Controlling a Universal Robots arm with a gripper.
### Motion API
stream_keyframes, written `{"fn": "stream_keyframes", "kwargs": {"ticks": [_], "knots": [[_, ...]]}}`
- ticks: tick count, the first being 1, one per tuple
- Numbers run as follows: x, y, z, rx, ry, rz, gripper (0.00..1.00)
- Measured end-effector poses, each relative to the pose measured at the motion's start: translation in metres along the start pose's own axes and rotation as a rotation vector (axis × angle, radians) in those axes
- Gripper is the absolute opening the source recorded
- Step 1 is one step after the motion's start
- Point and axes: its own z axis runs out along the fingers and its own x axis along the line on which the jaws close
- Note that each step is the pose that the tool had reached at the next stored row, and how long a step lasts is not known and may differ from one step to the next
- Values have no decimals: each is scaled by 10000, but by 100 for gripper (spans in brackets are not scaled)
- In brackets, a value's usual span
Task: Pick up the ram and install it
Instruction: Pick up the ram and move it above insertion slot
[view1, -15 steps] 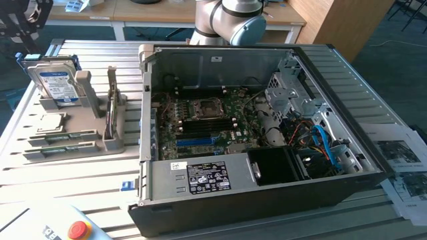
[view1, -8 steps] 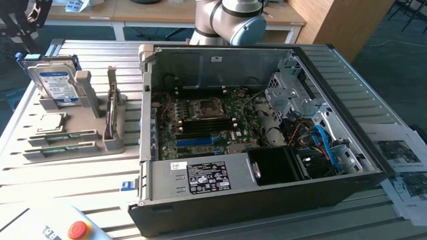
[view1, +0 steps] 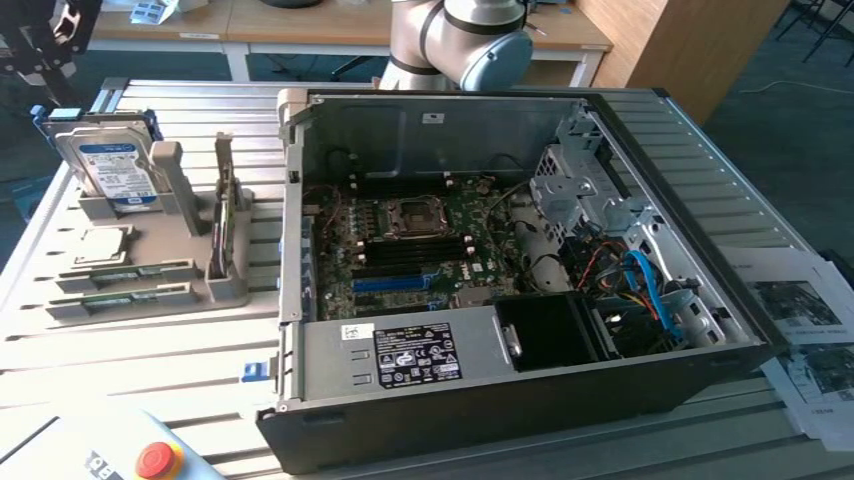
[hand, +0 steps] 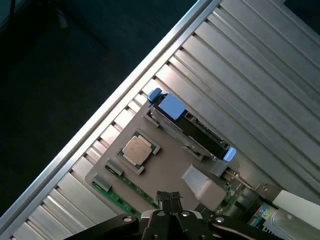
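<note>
Pincer (hand: 170, 199) shut, gripped nothing, hung over grey holder (hand: 167, 172). Ram (hand: 120, 196) lay flat in slot along holder's edge (untouched). Processor chip (hand: 136, 149) sat on holder, just beside ram. Hard drive (hand: 192, 131) stood upright at holder's opposite edge. Holder rested on ribbed metal surface (hand: 260, 75). Open computer case (view1: 400, 130) stood near holder.

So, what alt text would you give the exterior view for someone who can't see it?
An open computer case lies on a slatted metal table, its motherboard exposed. On the exterior view's left, a grey holder carries a hard drive, a processor and ram. A robot arm stands behind the case.
</note>
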Motion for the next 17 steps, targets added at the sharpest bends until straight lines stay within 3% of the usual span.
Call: {"fn": "stream_keyframes", "kwargs": {"ticks": [17], "knots": [[0,0,0,-149,79,-2187,10]]}}
